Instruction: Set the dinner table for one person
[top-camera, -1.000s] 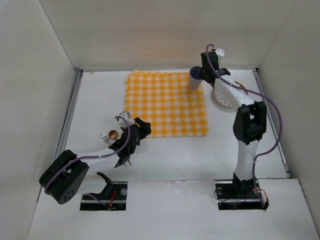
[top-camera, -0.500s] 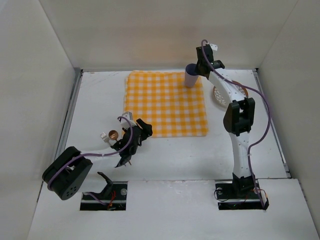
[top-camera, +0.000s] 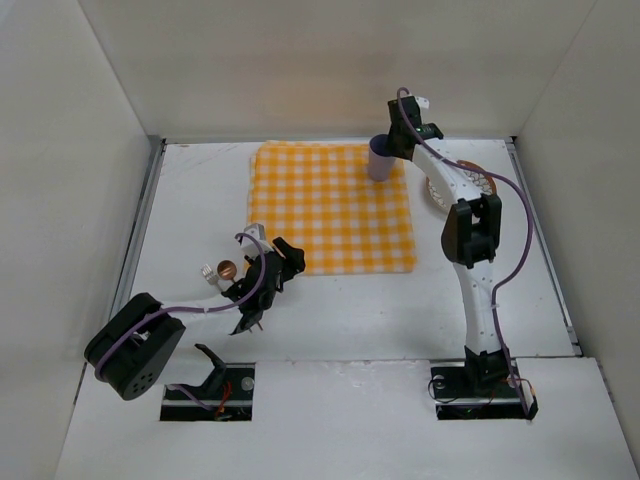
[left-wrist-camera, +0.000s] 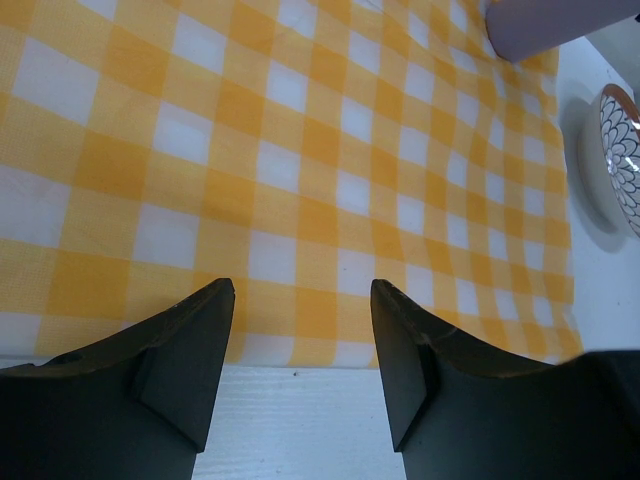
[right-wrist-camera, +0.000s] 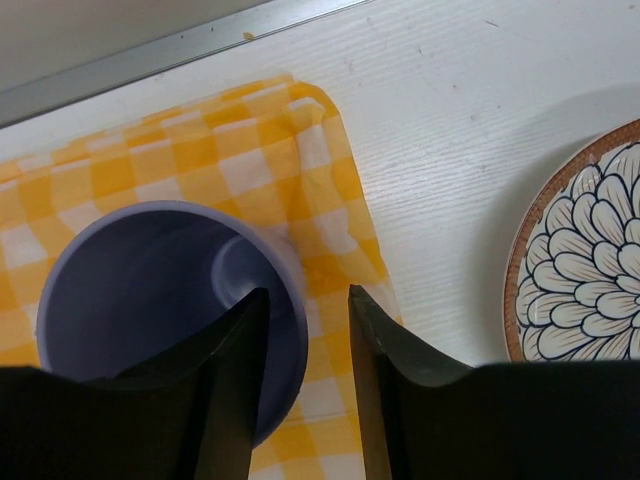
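Observation:
On the white dinner table (top-camera: 380, 310) lies a yellow-and-white checked cloth (top-camera: 330, 205). A lilac cup (top-camera: 380, 161) stands upright on the cloth's far right corner (right-wrist-camera: 335, 190). My right gripper (top-camera: 394, 150) hangs over the cup (right-wrist-camera: 150, 300) and is open (right-wrist-camera: 308, 295): one finger is inside the rim, the other outside with a gap to the wall. My left gripper (top-camera: 288, 255) is open and empty (left-wrist-camera: 300, 290), hovering at the cloth's near left edge (left-wrist-camera: 300, 150). The cup's base (left-wrist-camera: 540, 25) shows at the top of the left wrist view.
A flower-patterned plate (top-camera: 478, 183) with a brown rim (right-wrist-camera: 590, 260) sits on the bare table right of the cloth, partly under the right arm. A small copper-coloured round piece with a silver part (top-camera: 218, 270) lies left of the left gripper. Metal rails (top-camera: 140, 230) line the table's sides.
The right arm moved the cup slightly left on the cloth's far right corner, and its jaws have parted from the cup wall. The left arm barely shifted.

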